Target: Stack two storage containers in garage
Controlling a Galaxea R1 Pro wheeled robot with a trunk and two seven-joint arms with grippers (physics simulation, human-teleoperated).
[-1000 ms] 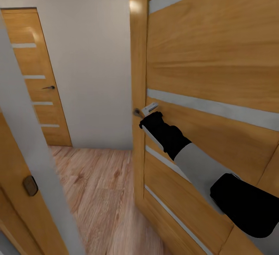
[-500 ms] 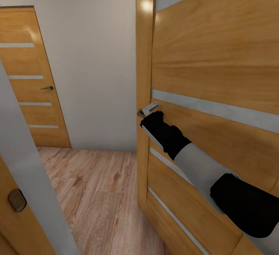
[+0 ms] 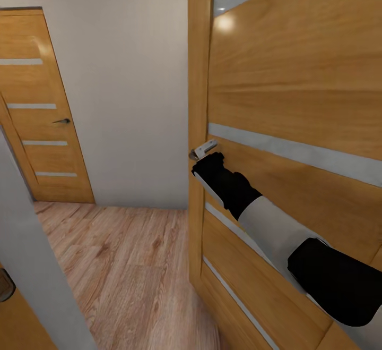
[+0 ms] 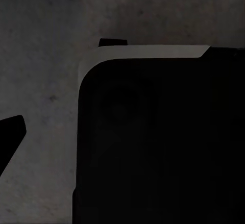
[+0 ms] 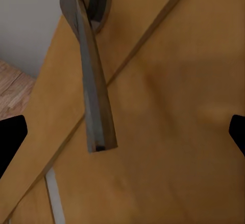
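Note:
The two storage containers are out of view. My right arm (image 3: pixel 249 206) reaches up to the silver lever handle (image 3: pixel 204 150) of an orange-brown wooden door (image 3: pixel 297 90) with frosted strips. In the right wrist view the lever (image 5: pixel 94 91) hangs between the wide-apart fingertips (image 5: pixel 11 137) of my right gripper (image 5: pixel 123 134), which is open and not touching it. In the left wrist view my left gripper has one dark fingertip (image 4: pixel 10 132) out at the frame's edge over dark grey concrete floor (image 4: pixel 46 132), beside my own black body (image 4: pixel 163 142).
The door stands ajar, its broad face toward me. Through the gap lies a hallway with light wood plank flooring (image 3: pixel 132 265), a white wall (image 3: pixel 127 74) and a second closed wooden door (image 3: pixel 37 121). A white door jamb (image 3: pixel 32 265) slants close at the near left.
The door's edge has drifted to the right in the picture and the near left jamb has slid leftward, so more hallway floor shows. My right arm holds the same place at the handle.

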